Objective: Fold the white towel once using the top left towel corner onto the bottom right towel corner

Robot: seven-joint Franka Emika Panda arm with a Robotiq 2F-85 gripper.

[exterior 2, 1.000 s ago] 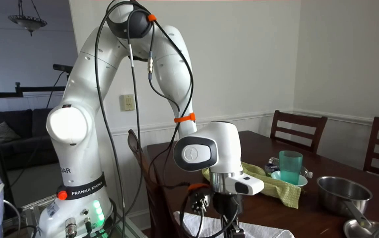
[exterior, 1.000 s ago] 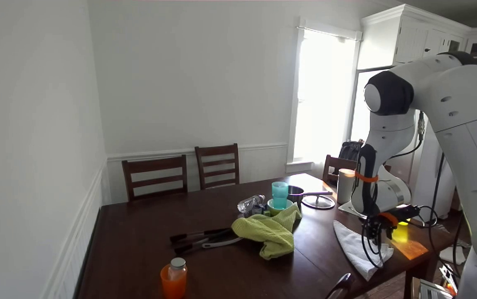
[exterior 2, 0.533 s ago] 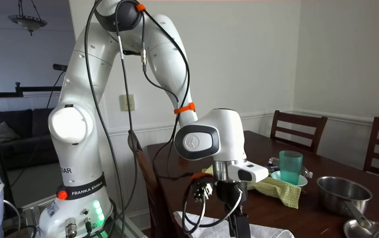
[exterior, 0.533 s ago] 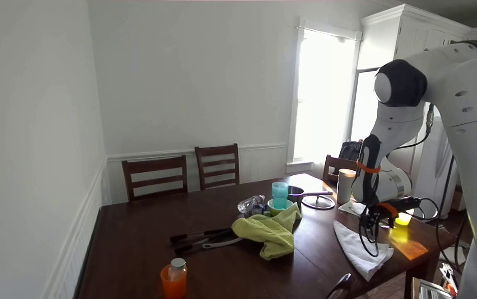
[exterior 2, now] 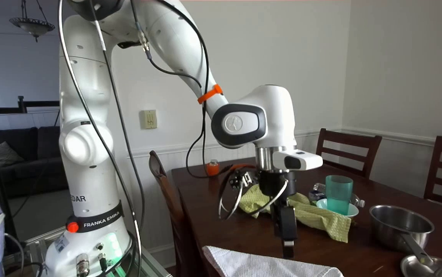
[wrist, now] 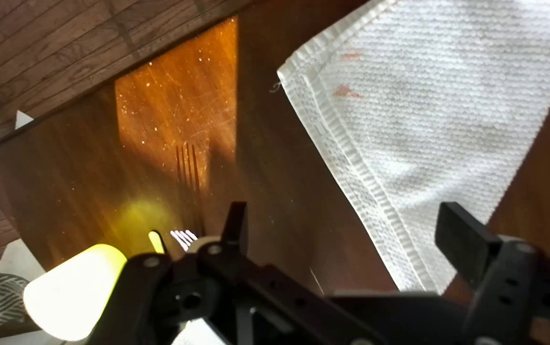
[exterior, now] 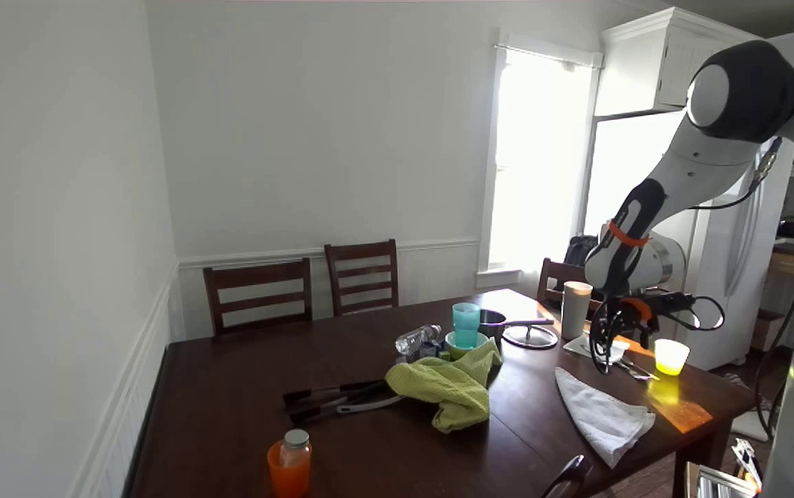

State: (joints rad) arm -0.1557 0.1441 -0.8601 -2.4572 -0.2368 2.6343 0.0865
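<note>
The white towel (exterior: 603, 416) lies on the dark table as a roughly triangular piece, with its pointed tip toward the far side. In an exterior view its near part (exterior 2: 259, 266) is cut off by the picture's lower edge. In the wrist view the towel (wrist: 447, 120) shows a hemmed edge, a corner and faint reddish stains. My gripper (wrist: 345, 215) is open and empty, with both fingers wide apart above the table and the towel's narrow end. In an exterior view the gripper (exterior 2: 288, 248) hangs above the table, in front of the towel's far edge, apart from it.
A glowing yellow cup (exterior: 671, 357), a fork (wrist: 184, 238) and a grey tumbler (exterior: 575, 310) stand or lie near the gripper. A green cloth (exterior: 449, 391), teal cup (exterior: 466, 325), metal pot (exterior 2: 400, 229) and pot lid (exterior: 530, 337) are also on the table. A chair (exterior 2: 171, 200) stands at the edge.
The arm has risen and drawn back, lifting the gripper up and away from the towel toward the cup and tumbler side. The towel keeps the same shape and place.
</note>
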